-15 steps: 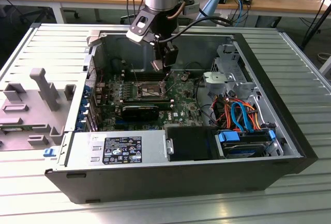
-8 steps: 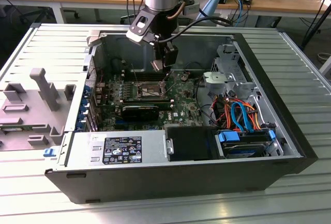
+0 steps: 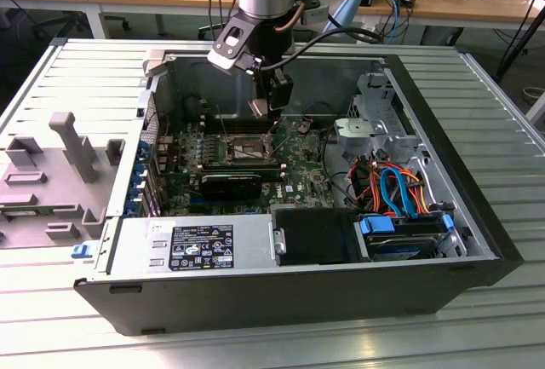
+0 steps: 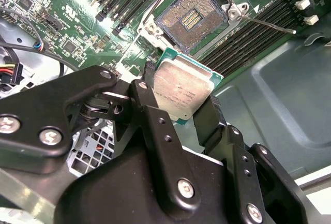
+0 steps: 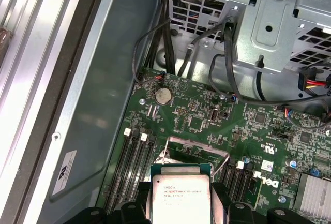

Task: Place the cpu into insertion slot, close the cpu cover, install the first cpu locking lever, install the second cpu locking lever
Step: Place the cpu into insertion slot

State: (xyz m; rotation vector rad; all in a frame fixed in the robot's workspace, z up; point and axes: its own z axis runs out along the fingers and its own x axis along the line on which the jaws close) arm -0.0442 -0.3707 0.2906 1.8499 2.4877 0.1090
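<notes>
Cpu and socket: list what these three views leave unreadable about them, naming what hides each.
- Cpu: underside faces away in both wrist views; two edges covered by the hand; one end cut off by the first wrist view's edge.
- Socket: largely behind the cpu in the first wrist view.
- Exterior view: socket pins too small to make out.

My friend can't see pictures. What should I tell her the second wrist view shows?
A black gripper holds a small silver chip by its edges over a green circuit board. The square socket nearby is empty.
</notes>
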